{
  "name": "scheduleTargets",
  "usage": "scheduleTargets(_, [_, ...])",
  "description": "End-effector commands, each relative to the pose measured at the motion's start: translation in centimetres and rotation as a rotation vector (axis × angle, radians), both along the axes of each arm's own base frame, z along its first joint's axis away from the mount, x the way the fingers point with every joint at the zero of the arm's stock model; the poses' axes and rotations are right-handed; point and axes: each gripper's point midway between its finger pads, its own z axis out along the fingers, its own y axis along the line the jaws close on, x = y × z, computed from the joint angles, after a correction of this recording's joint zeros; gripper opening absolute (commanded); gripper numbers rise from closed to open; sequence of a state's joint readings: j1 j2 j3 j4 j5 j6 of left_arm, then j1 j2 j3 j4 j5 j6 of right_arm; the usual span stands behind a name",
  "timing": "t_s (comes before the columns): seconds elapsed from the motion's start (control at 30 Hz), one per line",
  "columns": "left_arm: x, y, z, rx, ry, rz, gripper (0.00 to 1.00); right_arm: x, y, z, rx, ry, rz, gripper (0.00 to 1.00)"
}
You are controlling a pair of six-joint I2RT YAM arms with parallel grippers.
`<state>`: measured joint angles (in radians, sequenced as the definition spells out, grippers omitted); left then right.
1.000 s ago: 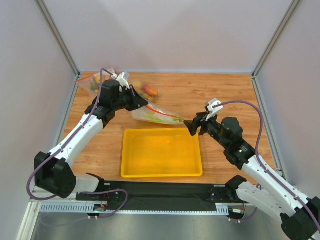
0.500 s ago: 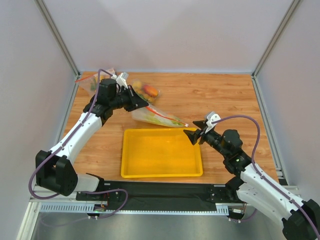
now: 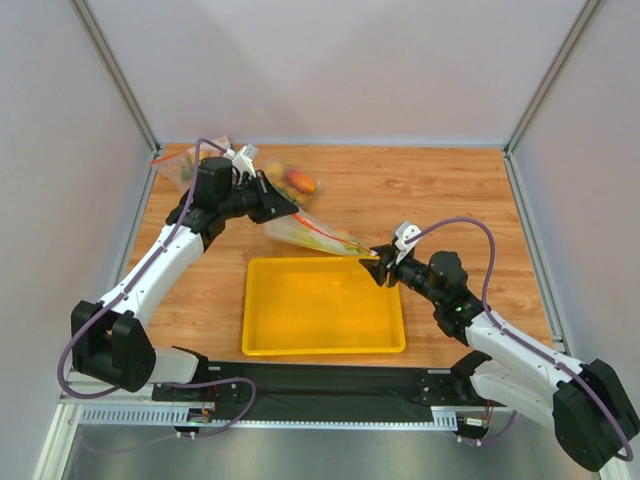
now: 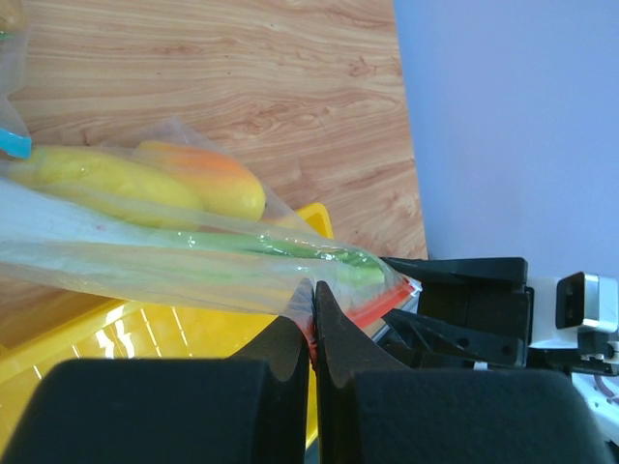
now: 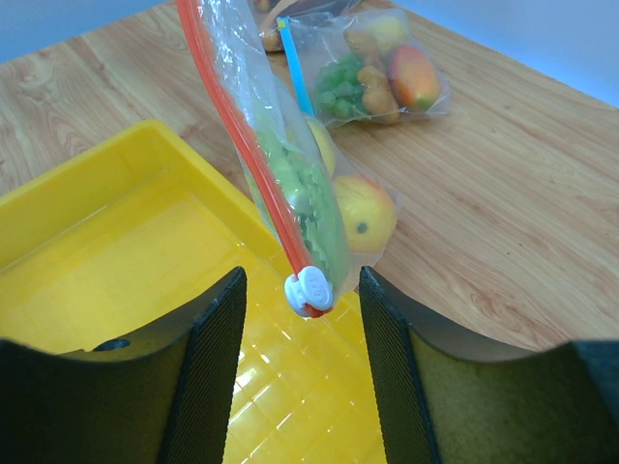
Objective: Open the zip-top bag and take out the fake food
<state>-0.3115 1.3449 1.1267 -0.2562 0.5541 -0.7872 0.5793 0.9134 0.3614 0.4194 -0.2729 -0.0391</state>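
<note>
The zip-top bag (image 3: 312,232) hangs slanted above the far edge of the yellow tray. My left gripper (image 3: 290,212) is shut on its red-orange zip strip; in the left wrist view the fingers (image 4: 314,290) pinch the bag (image 4: 145,261). Inside show a green stalk (image 4: 290,249), a yellow fruit (image 4: 106,184) and an orange fruit (image 4: 198,164). My right gripper (image 3: 378,268) is at the bag's lower end. In the right wrist view it (image 5: 302,278) stands open, with the white slider (image 5: 309,290) between its fingers and apart from both pads.
The yellow tray (image 3: 320,340) lies in front of the arms, under the bag's low end. A clear bag with a blue zip strip (image 5: 377,68) and small produce lies on the wood behind. Another bag (image 3: 185,165) sits at the far left corner.
My right gripper has moved left to the bag's slider end, and its jaws have narrowed around the slider. The left gripper keeps its hold, almost still.
</note>
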Motion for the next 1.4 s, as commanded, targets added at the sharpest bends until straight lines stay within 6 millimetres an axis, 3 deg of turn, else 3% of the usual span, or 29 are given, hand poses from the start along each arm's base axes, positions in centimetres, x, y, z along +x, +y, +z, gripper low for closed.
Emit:
scheduleTargets(0.0, [0.2,-0.4,2.3,-0.052,-0.047,-0.023,0.0,0.8,1.1,3.4,0.041,-0.116,0.035,0.43])
scheduleTargets(0.17, [-0.1,-0.4,1.8,-0.047,-0.037,-0.037,0.0,1.2,1.6,5.1,0.084,-0.148,0.042,0.33])
scheduleTargets(0.27, [-0.3,-0.4,1.3,-0.04,-0.028,-0.042,0.0,1.3,1.9,6.4,0.104,-0.167,0.05,0.19])
scheduleTargets(0.3, [-0.4,-0.5,1.1,-0.039,-0.024,-0.046,0.0,1.4,1.9,6.6,0.106,-0.169,0.05,0.02])
scheduleTargets(0.43, [-0.6,-0.5,1.2,-0.031,-0.039,-0.069,0.0,1.9,2.1,7.3,0.098,-0.173,0.045,0.0])
scheduleTargets(0.5, [-0.8,-0.4,1.5,-0.003,-0.087,-0.094,0.22,2.2,2.2,7.8,0.084,-0.175,0.047,0.0])
scheduleTargets(0.53, [-0.6,0.0,1.7,0.022,-0.104,-0.08,0.43,2.2,2.3,8.0,0.078,-0.175,0.045,0.0])
scheduleTargets(0.57, [-0.6,0.4,1.8,0.062,-0.145,-0.08,0.52,2.4,2.3,8.8,0.075,-0.194,0.043,0.0])
scheduleTargets(0.63, [-0.5,1.6,3.0,0.116,-0.214,-0.042,0.67,2.9,2.1,8.9,0.053,-0.181,0.024,0.0])
scheduleTargets(0.73, [-0.9,2.7,5.5,0.167,-0.354,-0.01,0.77,3.4,2.4,9.5,0.031,-0.18,0.025,0.0])
scheduleTargets(0.83, [-1.5,3.3,7.6,0.222,-0.484,0.002,0.79,3.7,3.3,10.1,0.018,-0.162,0.059,0.0])
scheduleTargets(0.93, [-2.3,2.7,8.8,0.3,-0.601,-0.037,0.79,4.2,4.1,10.5,-0.005,-0.147,0.092,0.0])
scheduleTargets(0.97, [-3.0,1.6,9.0,0.317,-0.629,-0.074,0.79,4.3,4.3,10.6,-0.012,-0.145,0.098,0.0])
scheduleTargets(1.23, [-3.7,-0.6,9.3,0.477,-0.725,-0.219,0.8,4.8,5.2,11.1,-0.043,-0.145,0.138,0.0])
scheduleTargets(1.27, [-3.7,-0.9,8.4,0.521,-0.725,-0.269,0.79,4.7,5.3,11.1,-0.045,-0.144,0.146,0.0])
scheduleTargets(1.37, [-4.3,-2.4,8.4,0.605,-0.847,-0.4,0.79,4.5,5.4,11.3,-0.053,-0.137,0.165,0.0])
